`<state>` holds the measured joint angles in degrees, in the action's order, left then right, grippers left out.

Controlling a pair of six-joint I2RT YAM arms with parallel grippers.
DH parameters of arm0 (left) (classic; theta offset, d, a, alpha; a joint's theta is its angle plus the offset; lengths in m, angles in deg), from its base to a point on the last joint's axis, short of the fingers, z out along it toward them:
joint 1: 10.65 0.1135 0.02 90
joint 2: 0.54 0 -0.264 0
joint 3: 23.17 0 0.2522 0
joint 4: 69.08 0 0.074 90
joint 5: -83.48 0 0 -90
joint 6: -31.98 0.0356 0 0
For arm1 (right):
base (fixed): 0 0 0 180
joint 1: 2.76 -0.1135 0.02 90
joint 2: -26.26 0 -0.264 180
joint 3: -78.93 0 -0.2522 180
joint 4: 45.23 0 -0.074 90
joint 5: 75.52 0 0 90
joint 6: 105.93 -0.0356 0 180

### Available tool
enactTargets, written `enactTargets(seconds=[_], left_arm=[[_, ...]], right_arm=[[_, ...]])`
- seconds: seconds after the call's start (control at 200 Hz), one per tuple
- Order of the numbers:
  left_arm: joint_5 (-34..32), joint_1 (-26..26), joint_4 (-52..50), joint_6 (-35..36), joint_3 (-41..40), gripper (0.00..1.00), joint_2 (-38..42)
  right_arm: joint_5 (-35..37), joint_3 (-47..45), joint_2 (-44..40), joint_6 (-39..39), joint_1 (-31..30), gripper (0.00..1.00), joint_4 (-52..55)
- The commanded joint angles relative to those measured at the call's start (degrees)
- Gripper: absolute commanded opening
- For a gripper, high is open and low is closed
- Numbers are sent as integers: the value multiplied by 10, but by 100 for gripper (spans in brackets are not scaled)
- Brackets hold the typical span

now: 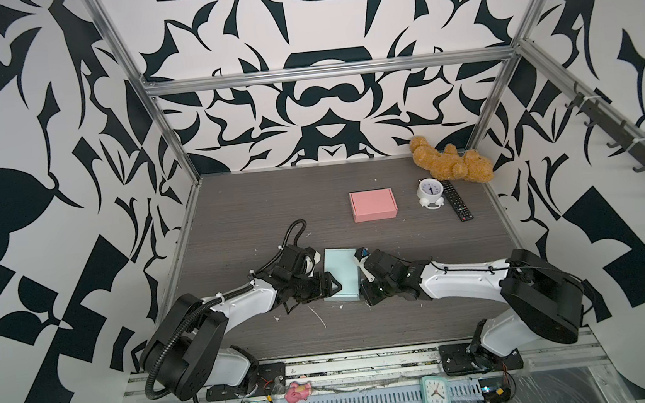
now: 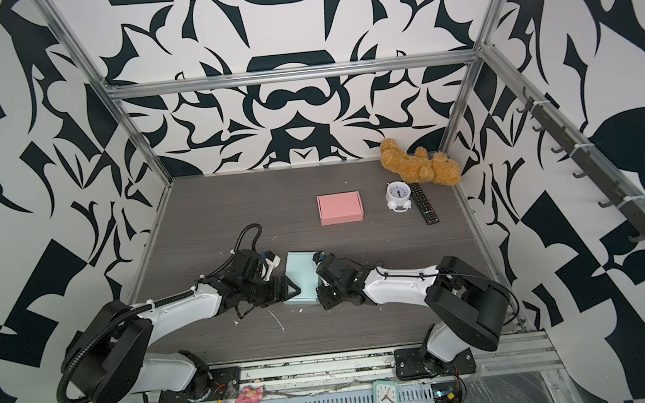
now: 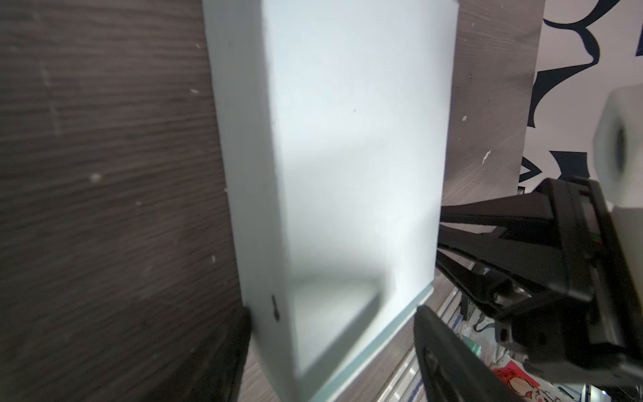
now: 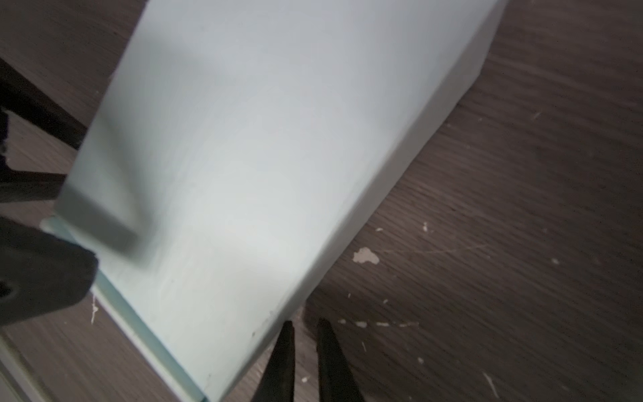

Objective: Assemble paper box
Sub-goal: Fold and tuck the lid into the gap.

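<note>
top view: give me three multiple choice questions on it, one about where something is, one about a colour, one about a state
1. The remote control lies:
A) beside the white alarm clock
B) on top of a box
C) under an arm

2. The box nearer the robot is:
A) yellow
B) pale blue
C) red

3. The pink box is:
A) flattened
B) open with its flaps up
C) closed

Answers:
1 A, the remote lies right next to the clock.
2 B, its top face reads pale blue in both top views.
3 C, its top lies flat and shut.
</note>
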<state>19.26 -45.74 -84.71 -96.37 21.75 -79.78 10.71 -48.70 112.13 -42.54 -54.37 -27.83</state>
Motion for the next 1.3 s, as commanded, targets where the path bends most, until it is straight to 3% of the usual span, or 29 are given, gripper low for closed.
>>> enactTargets(seconds=[0.0, 0.25, 0.48, 0.95, 1.295], left_arm=[[11, 16, -49, 26, 29, 79, 19], [0, 35, -111, 69, 79, 82, 18], [18, 68, -100, 94, 114, 83, -25], [67, 89, -53, 104, 186, 83, -147], [90, 88, -22, 98, 201, 75, -190]], right_arm=[[11, 9, -22, 27, 17, 16, 4], [-7, 43, -27, 75, 92, 14, 44], [-30, 75, 18, 91, 132, 12, 29], [-44, 125, 111, 95, 143, 11, -5], [-62, 135, 144, 80, 143, 10, -32]])
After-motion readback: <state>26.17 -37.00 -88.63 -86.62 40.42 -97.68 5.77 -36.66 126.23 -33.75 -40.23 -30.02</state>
